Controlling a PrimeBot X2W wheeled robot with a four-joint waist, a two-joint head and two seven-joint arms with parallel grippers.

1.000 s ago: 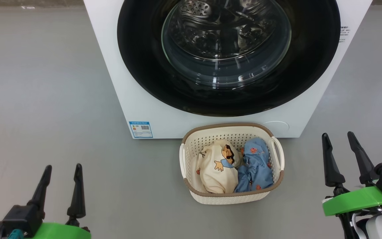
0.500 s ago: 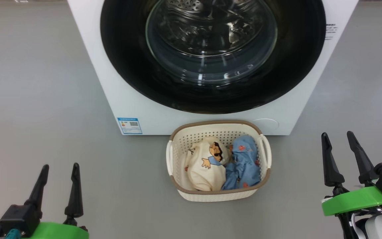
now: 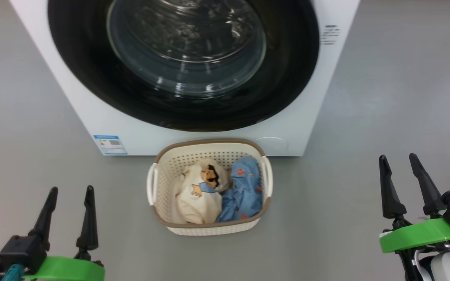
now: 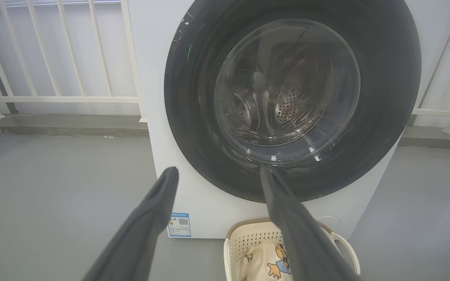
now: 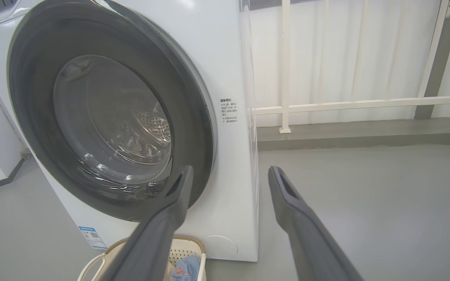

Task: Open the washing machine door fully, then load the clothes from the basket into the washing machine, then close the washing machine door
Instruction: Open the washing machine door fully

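The white washing machine (image 3: 193,136) stands ahead with its round black door (image 3: 287,78) lying flat against its front. On the floor just before it sits the cream basket (image 3: 209,228), holding a cream garment (image 3: 195,199) with a cartoon print and a blue garment (image 3: 244,191). My left gripper (image 3: 71,190) hangs open at the lower left, well left of the basket. Open too, my right gripper (image 3: 398,157) is at the lower right, far from the basket. Neither holds anything. In the wrist views the door (image 4: 385,97) (image 5: 33,97) faces both open grippers (image 4: 219,169) (image 5: 231,168).
Grey floor (image 3: 385,97) spreads to both sides of the machine. A white railing (image 4: 53,58) (image 5: 346,105) on a low kerb runs behind the machine. A blue label (image 3: 109,144) marks the machine's lower left corner.
The whole head picture has shifted, so machine and basket now sit further left: the camera has moved. Both grippers keep their places in the picture and stay open.
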